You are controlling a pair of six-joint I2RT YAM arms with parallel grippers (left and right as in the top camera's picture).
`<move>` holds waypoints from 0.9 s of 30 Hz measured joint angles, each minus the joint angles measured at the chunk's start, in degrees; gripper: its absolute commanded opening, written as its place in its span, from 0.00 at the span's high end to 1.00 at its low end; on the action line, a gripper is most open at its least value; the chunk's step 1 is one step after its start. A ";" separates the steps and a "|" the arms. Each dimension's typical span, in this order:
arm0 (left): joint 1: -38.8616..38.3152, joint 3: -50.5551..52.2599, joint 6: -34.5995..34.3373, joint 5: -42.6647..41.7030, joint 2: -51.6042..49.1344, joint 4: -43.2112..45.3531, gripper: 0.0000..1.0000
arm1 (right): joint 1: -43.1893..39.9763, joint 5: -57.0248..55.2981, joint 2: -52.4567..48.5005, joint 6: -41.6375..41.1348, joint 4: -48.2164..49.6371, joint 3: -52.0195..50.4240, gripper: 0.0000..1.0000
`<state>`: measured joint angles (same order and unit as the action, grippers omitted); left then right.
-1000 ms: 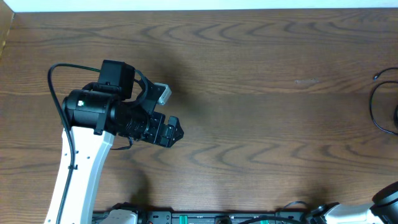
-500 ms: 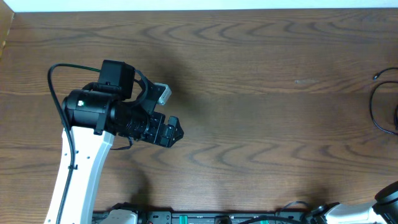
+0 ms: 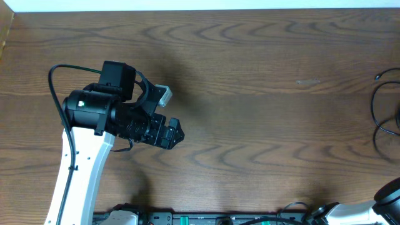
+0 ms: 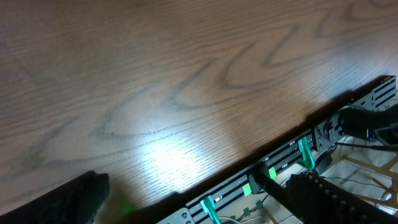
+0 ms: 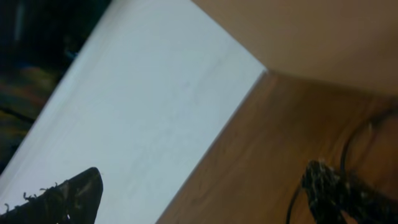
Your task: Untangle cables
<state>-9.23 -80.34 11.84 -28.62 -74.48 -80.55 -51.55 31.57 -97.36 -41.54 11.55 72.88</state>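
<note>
Thin black cables (image 3: 374,110) lie in loose loops at the table's far right edge, partly cut off by the frame; a small plug end (image 3: 379,76) lies above them. No white cord shows. My left gripper (image 3: 172,133) hangs over the table's left part, open and empty; in the left wrist view (image 4: 199,205) its fingers are wide apart above bare wood. My right gripper (image 5: 205,199) is open, and a black cable (image 5: 346,147) runs beside its right finger. I cannot tell whether they touch.
The wooden table (image 3: 250,94) has a white wall strip along its far edge (image 3: 200,5). A black rail with green clips (image 4: 273,171) runs along the near edge. The right arm (image 3: 389,199) sits at the bottom right corner.
The cable loops at the right edge have shifted slightly, with a lower loop now showing. The right arm has moved a little. The left arm has not moved.
</note>
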 measured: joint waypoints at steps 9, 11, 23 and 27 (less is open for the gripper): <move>0.00 0.00 0.02 0.02 0.00 0.17 0.02 | 6.95 1.27 -0.02 6.03 -9.31 0.09 0.01; 0.00 0.00 0.00 0.02 0.00 0.68 0.02 | 7.78 5.07 -0.02 7.93 -9.35 0.09 0.01; 0.00 0.02 -0.02 0.04 6.29 9.77 0.02 | 3.10 26.25 14.84 15.08 -18.64 0.11 0.01; 0.00 0.00 -0.24 1.20 12.85 10.60 0.02 | 0.74 27.76 26.64 18.12 -28.55 0.31 0.01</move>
<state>-9.23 -80.34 11.60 -27.42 -61.63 -69.95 -50.81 59.33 -70.72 -23.42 -16.99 73.19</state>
